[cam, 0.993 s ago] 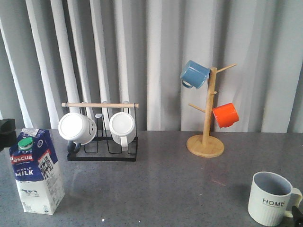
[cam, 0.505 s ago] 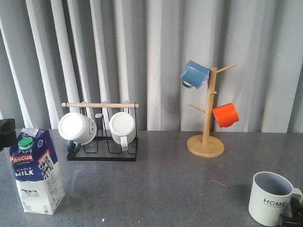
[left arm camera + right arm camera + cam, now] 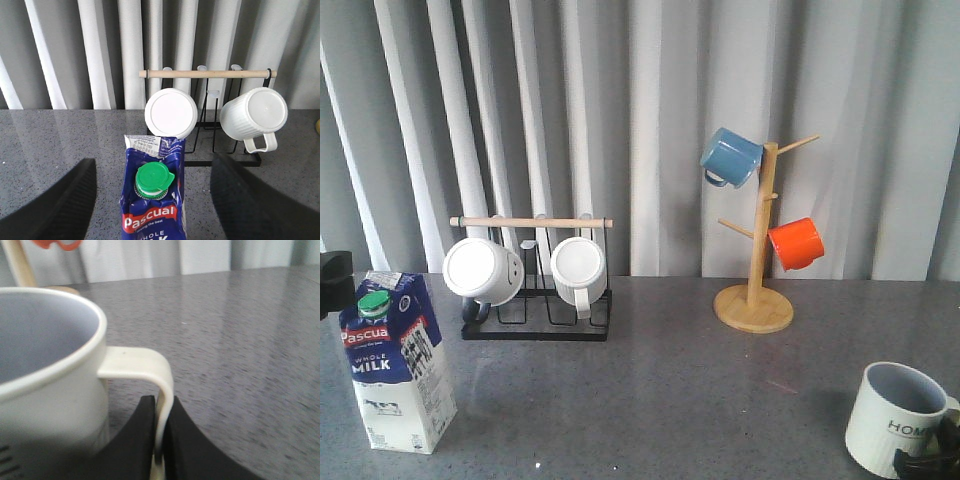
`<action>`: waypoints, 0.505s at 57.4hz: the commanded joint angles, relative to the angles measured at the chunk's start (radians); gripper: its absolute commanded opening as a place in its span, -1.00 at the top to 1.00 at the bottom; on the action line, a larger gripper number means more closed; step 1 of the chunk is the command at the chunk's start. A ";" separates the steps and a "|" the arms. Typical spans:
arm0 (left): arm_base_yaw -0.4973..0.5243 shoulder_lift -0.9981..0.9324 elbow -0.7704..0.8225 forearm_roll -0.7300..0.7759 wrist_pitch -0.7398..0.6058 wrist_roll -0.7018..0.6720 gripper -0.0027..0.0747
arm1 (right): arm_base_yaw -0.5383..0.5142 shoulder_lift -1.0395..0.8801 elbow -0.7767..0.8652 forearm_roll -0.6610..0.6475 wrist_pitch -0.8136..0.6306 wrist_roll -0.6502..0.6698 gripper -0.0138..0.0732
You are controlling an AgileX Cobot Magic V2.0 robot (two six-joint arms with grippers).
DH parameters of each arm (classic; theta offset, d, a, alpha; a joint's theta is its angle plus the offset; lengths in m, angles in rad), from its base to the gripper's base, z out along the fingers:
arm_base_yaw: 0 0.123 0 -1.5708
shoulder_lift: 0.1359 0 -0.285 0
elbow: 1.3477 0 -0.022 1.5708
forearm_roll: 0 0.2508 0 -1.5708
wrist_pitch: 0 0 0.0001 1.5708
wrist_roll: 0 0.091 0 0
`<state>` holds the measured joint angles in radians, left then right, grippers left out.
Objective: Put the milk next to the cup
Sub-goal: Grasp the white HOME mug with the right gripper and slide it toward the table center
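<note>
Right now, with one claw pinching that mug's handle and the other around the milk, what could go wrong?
The right gripper grips only the thin handle of the cup, so the cup could twist or tip. The cup also sits near the table's front right corner and might slide off. The left gripper's fingers straddle the milk without touching; this tall carton could topple if one finger bumps it.

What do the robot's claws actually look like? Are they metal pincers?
Not shiny metal. Each claw shows as two matte black fingers with smooth, rounded edges: the left claw has broad, wedge-like fingers, the right claw has curved ones. No cables or markings show.
</note>
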<state>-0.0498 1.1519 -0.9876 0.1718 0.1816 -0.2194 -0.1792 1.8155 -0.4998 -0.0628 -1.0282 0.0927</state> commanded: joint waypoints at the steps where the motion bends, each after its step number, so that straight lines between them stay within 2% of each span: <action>1: -0.004 -0.018 -0.032 -0.004 -0.070 -0.008 -0.26 | 0.054 -0.081 -0.024 -0.028 -0.113 -0.048 0.70; 9: -0.004 -0.018 -0.032 -0.004 -0.070 -0.008 -0.26 | 0.206 -0.124 -0.075 0.103 -0.044 -0.048 0.70; 18: -0.004 -0.018 -0.032 -0.004 -0.070 -0.008 -0.26 | 0.399 -0.118 -0.216 0.299 0.094 -0.065 0.70; 29: -0.004 -0.018 -0.032 -0.004 -0.070 -0.008 -0.26 | 0.580 -0.038 -0.371 0.518 0.183 -0.248 0.70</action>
<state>-0.0498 1.1519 -0.9876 0.1718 0.1816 -0.2194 0.3306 1.7777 -0.7927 0.3498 -0.8188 -0.0575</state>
